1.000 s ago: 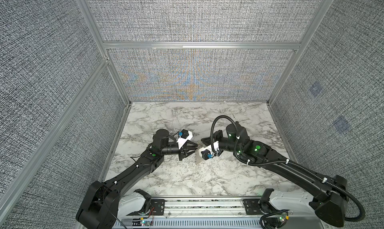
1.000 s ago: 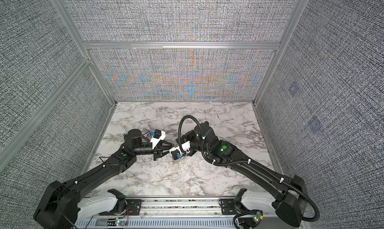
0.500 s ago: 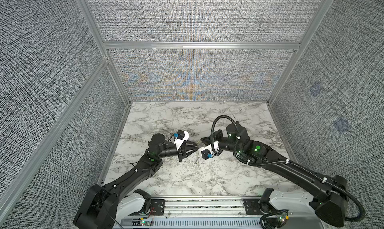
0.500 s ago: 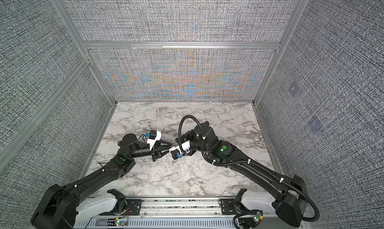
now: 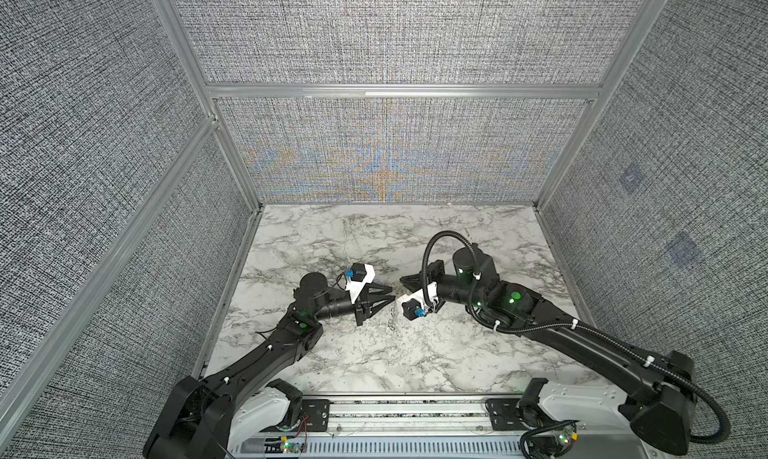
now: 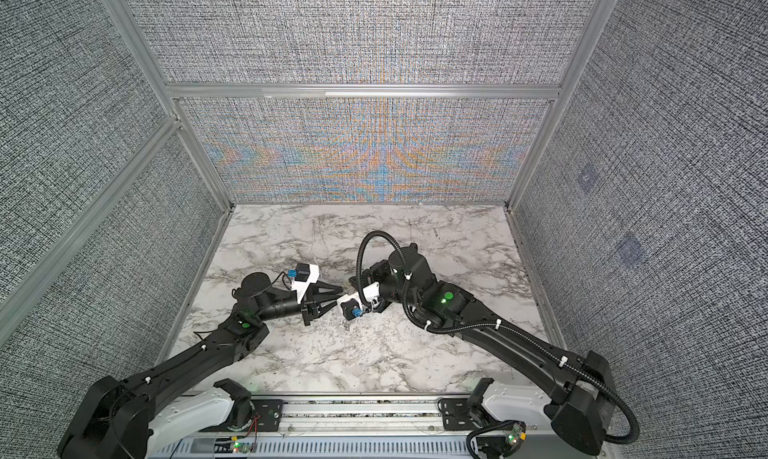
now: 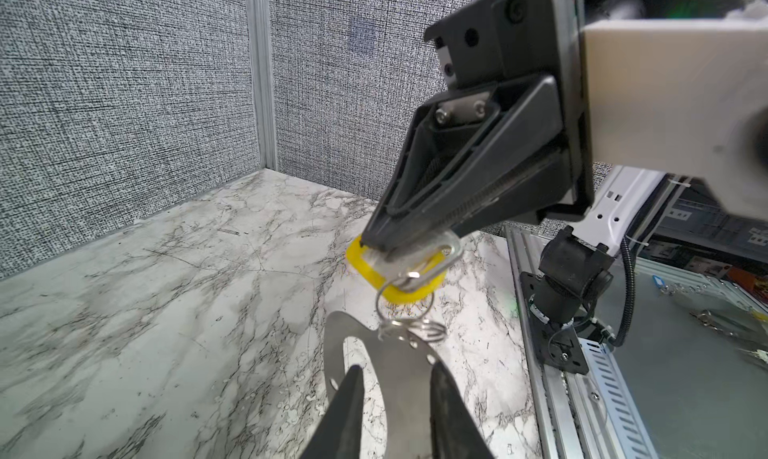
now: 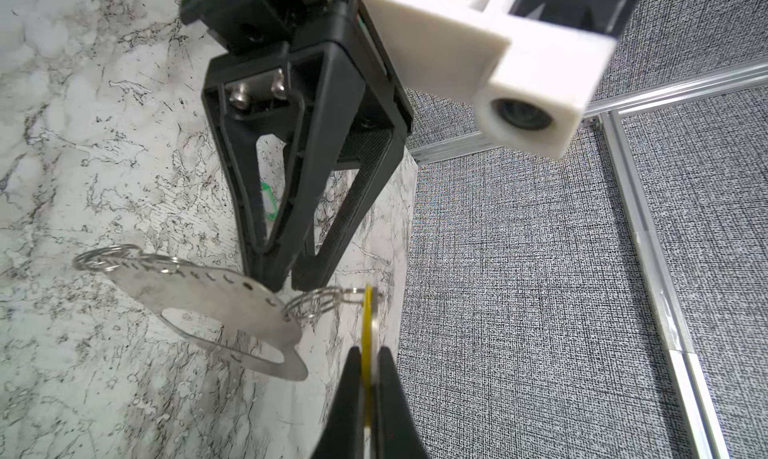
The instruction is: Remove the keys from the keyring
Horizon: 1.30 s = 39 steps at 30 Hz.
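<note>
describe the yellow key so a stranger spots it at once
Above the marble table the left arm and right arm meet tip to tip. The right arm's jaws pinch the yellow-tagged key, joined by wire rings to the flat metal keyring. The other tag is green.

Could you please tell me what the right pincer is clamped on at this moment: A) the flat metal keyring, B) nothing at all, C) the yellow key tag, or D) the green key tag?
C: in the right wrist view the right pincer has its jaws closed flat on the yellow key tag, while the keyring sits in the left pincer.
</note>
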Each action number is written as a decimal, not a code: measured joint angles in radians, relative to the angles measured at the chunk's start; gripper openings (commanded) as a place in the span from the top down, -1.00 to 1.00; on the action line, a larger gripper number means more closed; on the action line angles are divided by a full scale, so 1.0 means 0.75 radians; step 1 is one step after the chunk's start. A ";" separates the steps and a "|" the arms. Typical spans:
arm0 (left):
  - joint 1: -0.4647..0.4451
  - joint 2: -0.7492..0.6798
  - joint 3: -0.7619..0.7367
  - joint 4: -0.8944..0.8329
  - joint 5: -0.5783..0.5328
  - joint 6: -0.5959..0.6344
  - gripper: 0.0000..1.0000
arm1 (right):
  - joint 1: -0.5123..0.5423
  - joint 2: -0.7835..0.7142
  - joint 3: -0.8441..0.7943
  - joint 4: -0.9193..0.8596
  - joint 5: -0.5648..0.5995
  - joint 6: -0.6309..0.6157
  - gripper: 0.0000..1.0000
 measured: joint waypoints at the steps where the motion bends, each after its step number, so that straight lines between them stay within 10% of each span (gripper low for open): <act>1: 0.000 -0.005 -0.002 0.001 -0.003 0.000 0.39 | 0.000 0.000 0.000 0.000 -0.006 0.001 1.00; 23: 0.000 -0.023 -0.029 0.126 -0.011 -0.051 0.25 | 0.001 -0.006 -0.045 0.074 -0.016 -0.059 1.00; 39: 0.001 -0.182 0.085 -0.313 -0.222 0.150 0.24 | -0.047 0.010 -0.081 0.213 -0.043 -0.222 1.00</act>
